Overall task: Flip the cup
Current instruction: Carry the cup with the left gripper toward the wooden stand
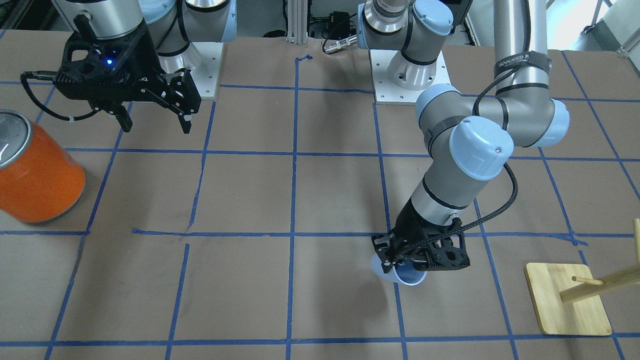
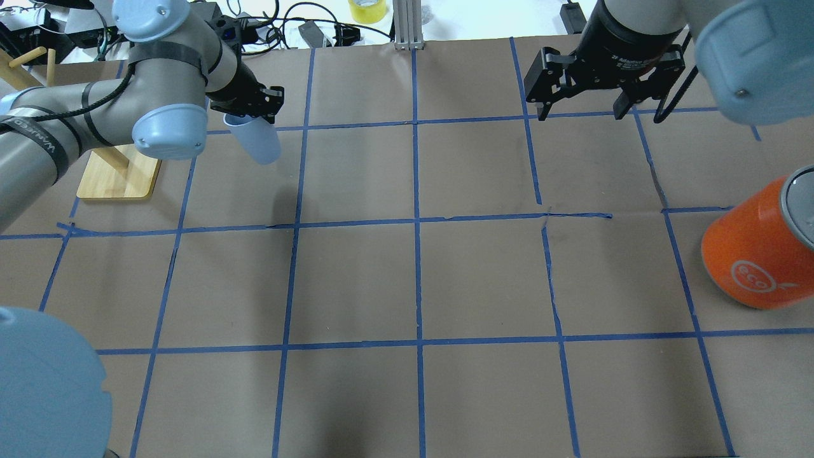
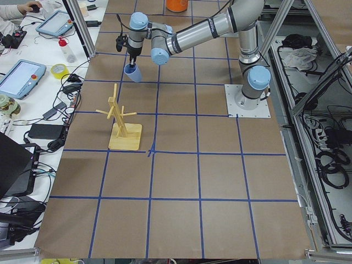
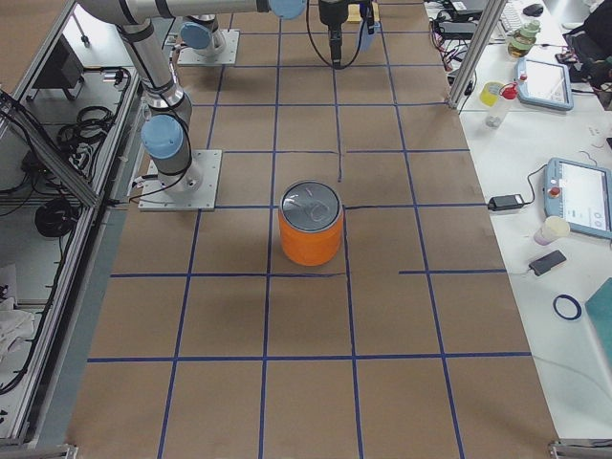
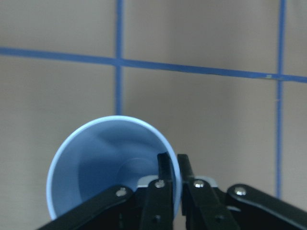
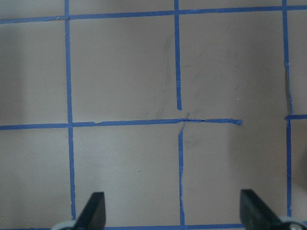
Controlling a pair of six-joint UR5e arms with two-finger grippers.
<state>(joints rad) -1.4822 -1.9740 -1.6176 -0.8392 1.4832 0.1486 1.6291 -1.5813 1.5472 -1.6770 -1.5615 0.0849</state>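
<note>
Now, left hand (image 5: 173,162) pinching the cup (image 5: 96,163) by its rim: roll the wrist slowly, seat it flat on the bench (image 5: 216,110)

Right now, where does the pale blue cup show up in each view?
Exterior front-facing: cup lower centre-right.
Overhead exterior: cup upper left.
Exterior left: cup upper left.
Exterior right: too small to tell, at the top edge if anywhere.
Left wrist-mounted: cup lower left, mouth toward the camera.
Right wrist-mounted: not in it.
Landmark: wooden rack near the cup.
</note>
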